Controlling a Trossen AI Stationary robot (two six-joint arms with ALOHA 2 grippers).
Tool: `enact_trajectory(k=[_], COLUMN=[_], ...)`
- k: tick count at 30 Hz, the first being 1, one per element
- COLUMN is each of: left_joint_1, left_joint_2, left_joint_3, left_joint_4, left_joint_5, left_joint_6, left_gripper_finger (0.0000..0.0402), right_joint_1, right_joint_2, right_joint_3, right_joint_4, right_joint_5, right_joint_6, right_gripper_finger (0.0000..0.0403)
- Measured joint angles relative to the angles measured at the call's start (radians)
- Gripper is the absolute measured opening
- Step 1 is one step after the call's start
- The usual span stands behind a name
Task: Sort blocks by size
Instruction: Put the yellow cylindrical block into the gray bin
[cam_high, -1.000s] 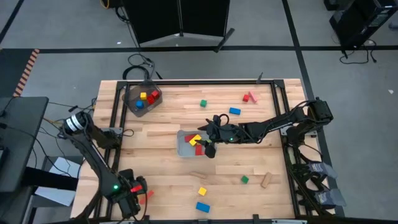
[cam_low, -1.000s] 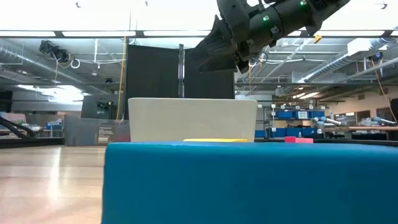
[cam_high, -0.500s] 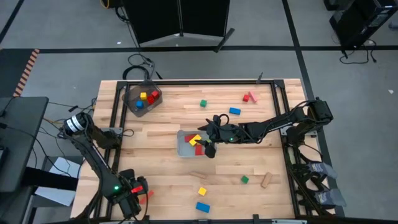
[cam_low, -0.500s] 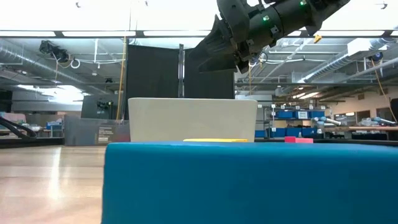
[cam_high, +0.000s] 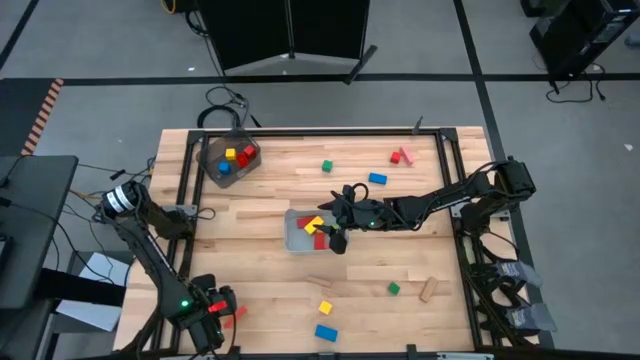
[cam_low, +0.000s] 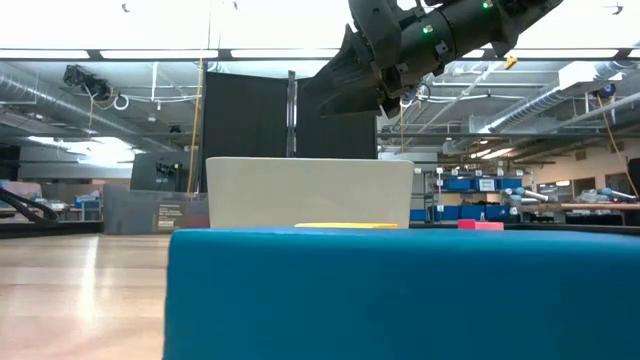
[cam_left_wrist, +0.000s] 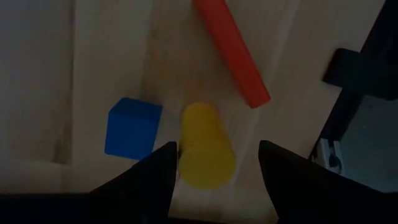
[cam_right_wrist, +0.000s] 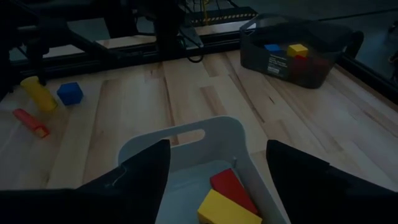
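Wooden table (cam_high: 270, 190): red and yellow blocks (cam_right_wrist: 225, 196) in tray (cam_right_wrist: 186, 140) under spread right gripper (cam_right_wrist: 214, 163); left gripper (cam_left_wrist: 214, 163) spread around yellow block (cam_left_wrist: 204, 146).

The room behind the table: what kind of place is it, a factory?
More likely a robotics lab or workshop: exposed ceiling ducts, shelves of blue storage bins, and a butcher-block table with two arms sorting blocks.

The high view looks straight down on the whole table (cam_high: 260, 205), far off. The low view sits at tabletop level, pressed close behind a blue block (cam_low: 400, 290), facing the white tray (cam_low: 310, 190). The right wrist view looks down over that tray (cam_right_wrist: 180, 140) toward the dark bowl (cam_right_wrist: 292, 53). The left wrist view hangs close above a yellow cylinder (cam_left_wrist: 204, 146), also visible far off in the right wrist view (cam_right_wrist: 37, 93).
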Motion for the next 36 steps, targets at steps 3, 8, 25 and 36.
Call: enact_trajectory(k=[3, 8, 25, 36], left_joint_1=[0.000, 0.000, -0.001, -0.001], left_joint_2=[0.000, 0.001, 0.085, 0.085], left_joint_3=[0.000, 0.000, 0.000, 0.000], left_joint_4=[-0.001, -0.002, -0.003, -0.006], left_joint_5=[-0.001, -0.014, 0.021, 0.019], left_joint_6=[-0.001, -0.002, 0.003, 0.004], left_gripper_finger=[0.0234, 0.0234, 0.0231, 0.0142], right_joint_1=[0.000, 0.000, 0.000, 0.000], right_joint_2=[0.000, 0.000, 0.000, 0.000], right_joint_3=[0.000, 0.000, 0.000, 0.000], right_joint_4=[0.000, 0.000, 0.000, 0.000], right_joint_5=[0.000, 0.000, 0.000, 0.000], right_joint_6=[0.000, 0.000, 0.002, 0.002], right_gripper_finger=[0.0276, 0.0276, 0.0272, 0.0269])
